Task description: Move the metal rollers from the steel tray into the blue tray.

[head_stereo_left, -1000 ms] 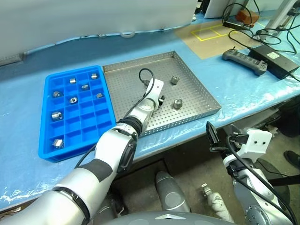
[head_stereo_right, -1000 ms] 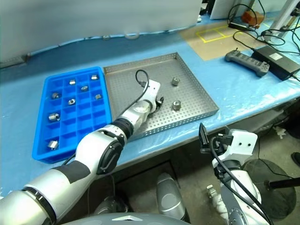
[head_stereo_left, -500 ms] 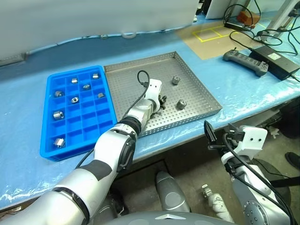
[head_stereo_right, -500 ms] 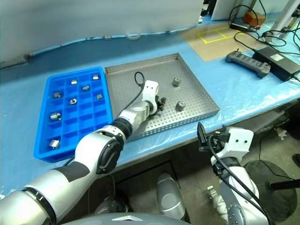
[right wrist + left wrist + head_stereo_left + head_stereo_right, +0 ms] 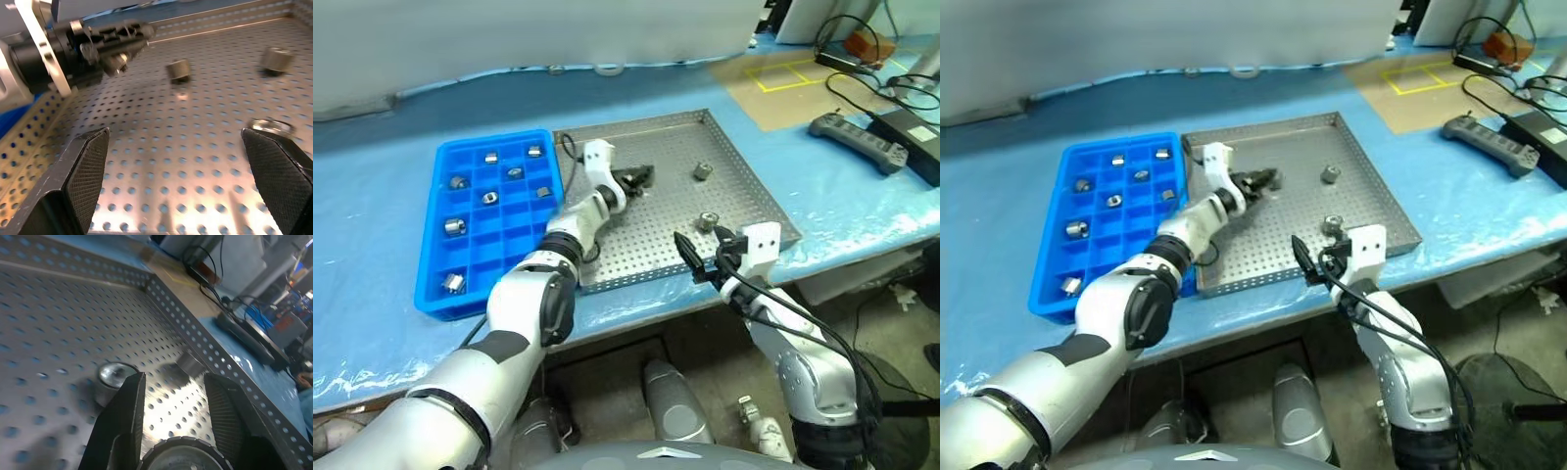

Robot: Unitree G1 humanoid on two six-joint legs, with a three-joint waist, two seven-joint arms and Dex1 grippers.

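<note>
So the left gripper (image 5: 641, 177) has its jaws clamped on one of the metal rollers (image 5: 180, 458), held up over the back-left part of the steel tray (image 5: 744, 186), pretty near the edge that sits against the blue tray (image 5: 429, 284). Three more rollers are loose on the perforated floor, one toward the far right (image 5: 702, 171), one nearer the front right corner (image 5: 708, 220) and one further left by the left gripper. The right gripper (image 5: 689, 262) sits at the tray's front edge with its jaws spread wide and nothing between them, and its wrist view looks across the holes at the left gripper and the loose rollers. The blue tray lies just to the left, touching or almost touching the steel one, with eight rollers sitting in separate compartments, mostly in the far half plus one near the front left (image 5: 452, 283). Everything's on a table (image 5: 372, 196) covered in light blue sheeting, a bit crinkly and glossy along the front edge. Off to the far right there's a tan mat with a yellow taped square (image 5: 783, 73), a dark handheld controller (image 5: 854, 135), a black box (image 5: 913, 132) and a tangle of black cables. A pale wall or panel (image 5: 509, 29) runs along the back of the table.
</note>
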